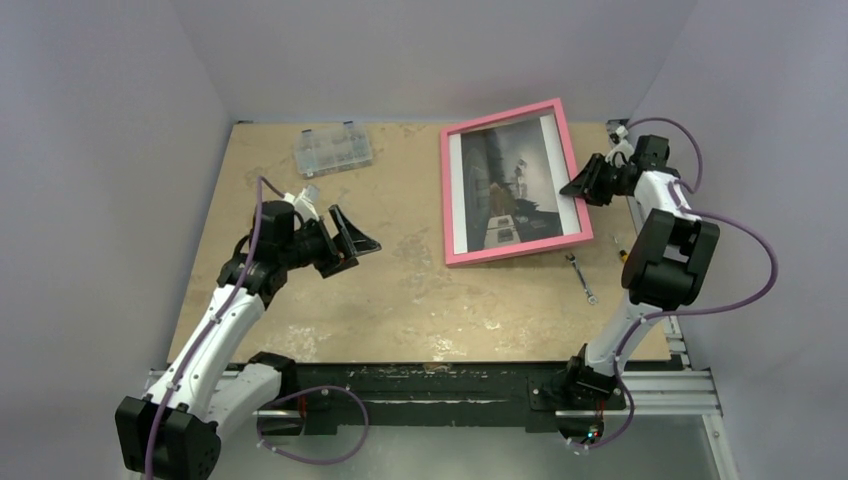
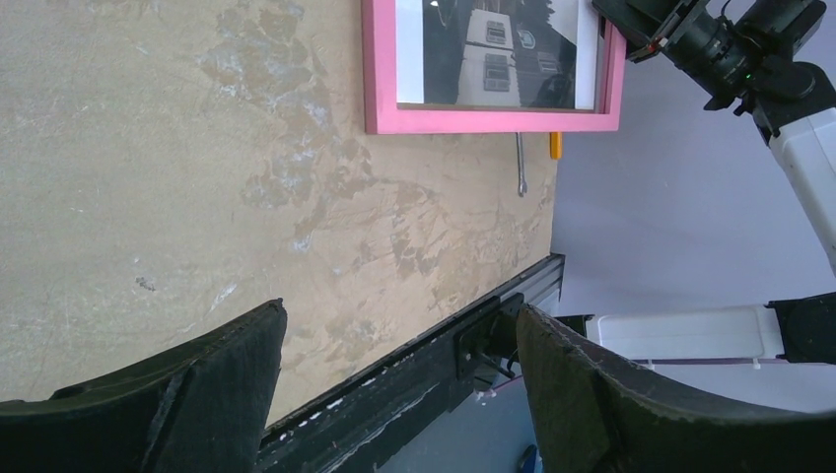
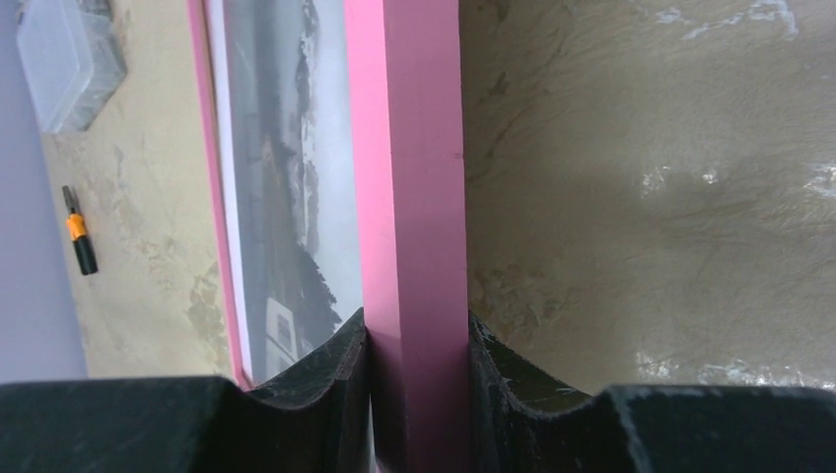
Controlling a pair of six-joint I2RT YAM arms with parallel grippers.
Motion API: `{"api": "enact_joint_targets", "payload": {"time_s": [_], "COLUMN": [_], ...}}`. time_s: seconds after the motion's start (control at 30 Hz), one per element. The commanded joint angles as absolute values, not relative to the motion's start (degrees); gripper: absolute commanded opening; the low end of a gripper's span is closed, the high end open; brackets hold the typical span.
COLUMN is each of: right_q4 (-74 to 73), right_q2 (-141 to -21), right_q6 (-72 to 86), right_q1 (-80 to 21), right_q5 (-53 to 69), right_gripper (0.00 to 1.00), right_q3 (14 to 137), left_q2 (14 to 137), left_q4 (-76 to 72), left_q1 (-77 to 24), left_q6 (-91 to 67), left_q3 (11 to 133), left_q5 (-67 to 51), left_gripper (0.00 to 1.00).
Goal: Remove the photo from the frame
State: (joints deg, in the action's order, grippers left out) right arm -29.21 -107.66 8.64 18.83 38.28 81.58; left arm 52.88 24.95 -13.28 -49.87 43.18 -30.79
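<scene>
The pink frame lies face up at the back right of the table, its right side raised. The photo, a dark grey scene with white bands, sits inside it. My right gripper is shut on the frame's right rail; in the right wrist view the pink rail runs between both fingers and the photo shows to its left. My left gripper is open and empty, left of the frame, above the table. The left wrist view shows the frame's near rail and the photo.
A clear plastic compartment box stands at the back left, also in the right wrist view. A small wrench lies in front of the frame. A black and orange bit lies near the table's right edge.
</scene>
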Motion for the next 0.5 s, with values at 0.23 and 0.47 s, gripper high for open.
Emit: {"api": "enact_joint_targets", "payload": {"time_s": [0.23,0.47], "right_q4": [-31.2,-31.1], "right_q2": [-111.0,-109.1], "right_q6": [5.0,4.6], "right_q1": [19.2,19.1], "right_q5": [24.1,19.2], "right_gripper": [0.08,0.2], "right_q3": [82.5,83.4], "left_q2": [53.4,53.1], "left_q4": [22.8,23.1], "left_q1": [-13.8,-14.2], "left_q6": [-48.9,-49.2], "left_q3": [42.7,43.0], "left_q5": [-31.8,-31.5], "left_gripper": [0.83,0.83]}}
